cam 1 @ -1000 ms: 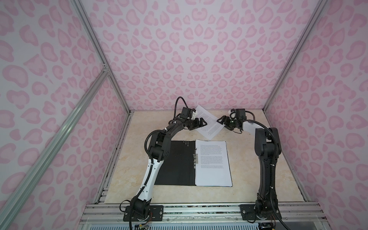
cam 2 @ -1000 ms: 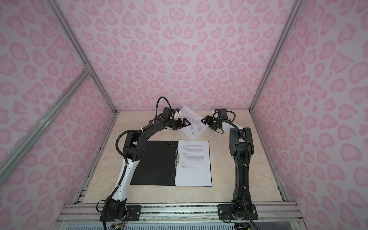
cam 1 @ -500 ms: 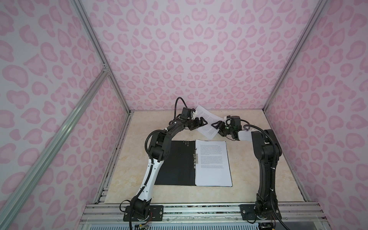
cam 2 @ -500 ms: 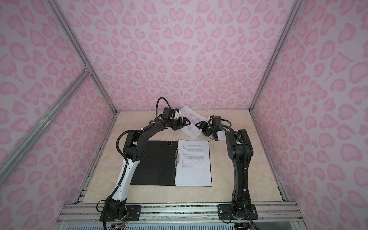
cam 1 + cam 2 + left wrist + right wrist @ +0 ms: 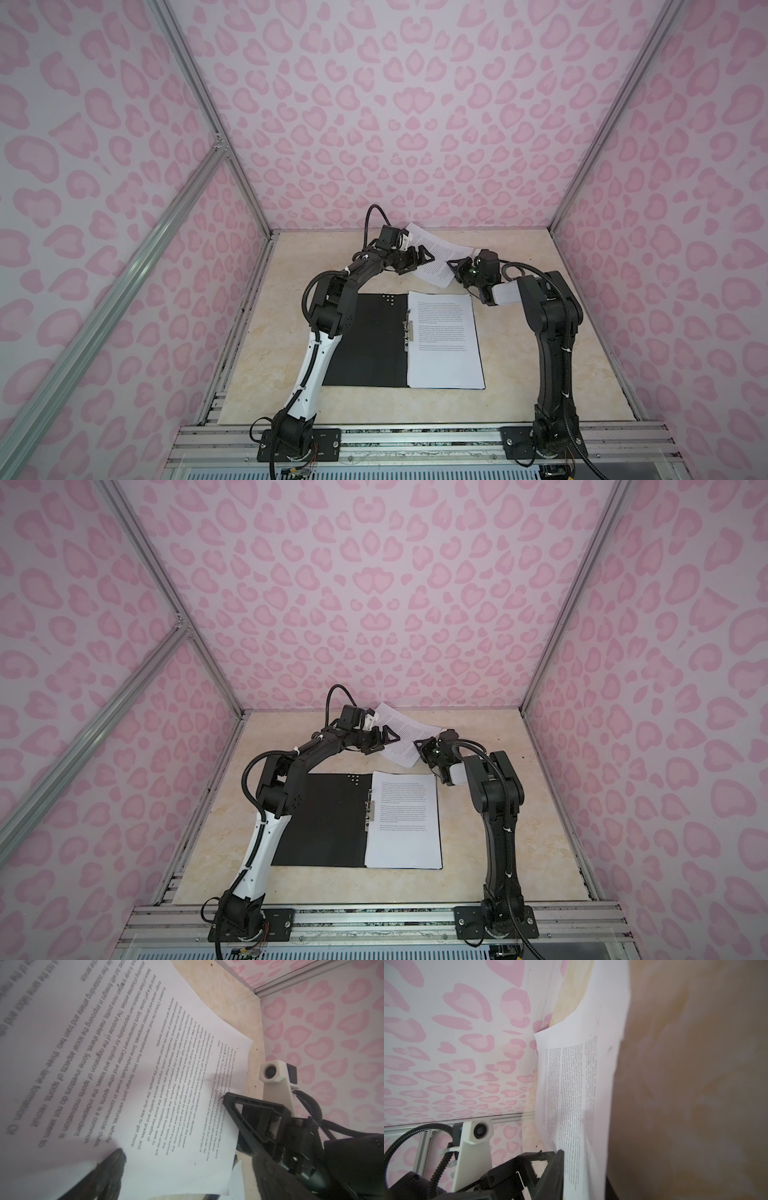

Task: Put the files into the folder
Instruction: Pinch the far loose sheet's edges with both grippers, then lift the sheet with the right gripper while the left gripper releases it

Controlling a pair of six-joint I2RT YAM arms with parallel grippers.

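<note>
The black folder (image 5: 365, 340) (image 5: 328, 820) lies open on the table, with a metal clip (image 5: 408, 332) at its spine. A stack of printed files (image 5: 444, 340) (image 5: 403, 820) rests on its right half. One more printed sheet (image 5: 436, 253) (image 5: 405, 729) (image 5: 145, 1064) (image 5: 571, 1084) is raised and curved at the back of the table. My right gripper (image 5: 455, 268) (image 5: 419, 746) (image 5: 583, 1167) is shut on that sheet's right edge. My left gripper (image 5: 419, 262) (image 5: 384, 739) (image 5: 187, 1157) stands wide open at the sheet's left side, with the paper lying across between its fingers.
Pink-patterned walls (image 5: 415, 124) close in the back and both sides, just behind the raised sheet. An aluminium rail (image 5: 415, 440) with both arm bases runs along the front edge. Beige tabletop (image 5: 519, 374) shows to the right of the folder.
My right gripper has moved left to the loose sheet's edge and closed on it. The left gripper stayed open in place.
</note>
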